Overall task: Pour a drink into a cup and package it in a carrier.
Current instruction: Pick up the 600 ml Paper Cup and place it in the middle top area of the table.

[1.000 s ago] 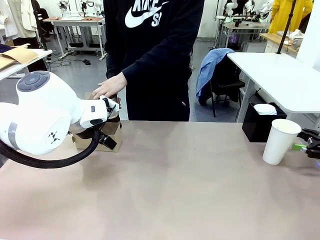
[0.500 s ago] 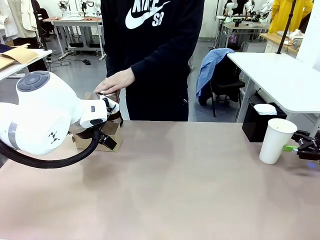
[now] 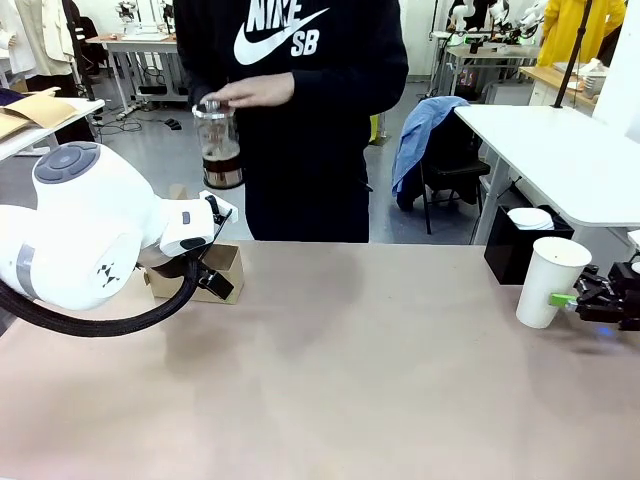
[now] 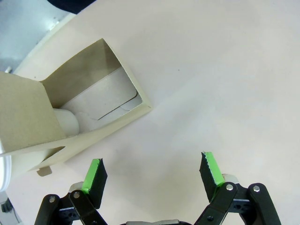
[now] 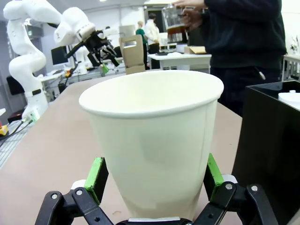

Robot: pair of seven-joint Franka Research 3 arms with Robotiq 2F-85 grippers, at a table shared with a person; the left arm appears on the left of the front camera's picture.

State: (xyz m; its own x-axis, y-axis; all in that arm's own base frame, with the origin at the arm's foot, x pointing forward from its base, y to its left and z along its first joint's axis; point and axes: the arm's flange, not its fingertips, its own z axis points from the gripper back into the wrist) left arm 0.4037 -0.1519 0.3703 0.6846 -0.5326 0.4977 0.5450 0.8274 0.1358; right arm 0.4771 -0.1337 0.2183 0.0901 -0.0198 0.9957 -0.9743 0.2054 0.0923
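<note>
The cup (image 3: 553,283), open-topped thin paper, is judged light and easily crushed, so it is best gripped gently, low on its wall. It is seen slightly tilted near the right edge of the table (image 3: 350,380), clasped by the right gripper (image 5: 154,177). The left gripper (image 4: 152,166) is spread empty beside the carrier (image 4: 28,112). The drink (image 3: 221,168) is held aloft in a carafe (image 3: 218,128) by the person's hand (image 3: 250,92). Two cups, one carrier and one carafe are counted.

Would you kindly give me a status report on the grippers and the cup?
Left gripper open beside the carrier. Right gripper, jaws closed on the cup. Person holds the carafe of drink aloft. Black box close beside cup.
</note>
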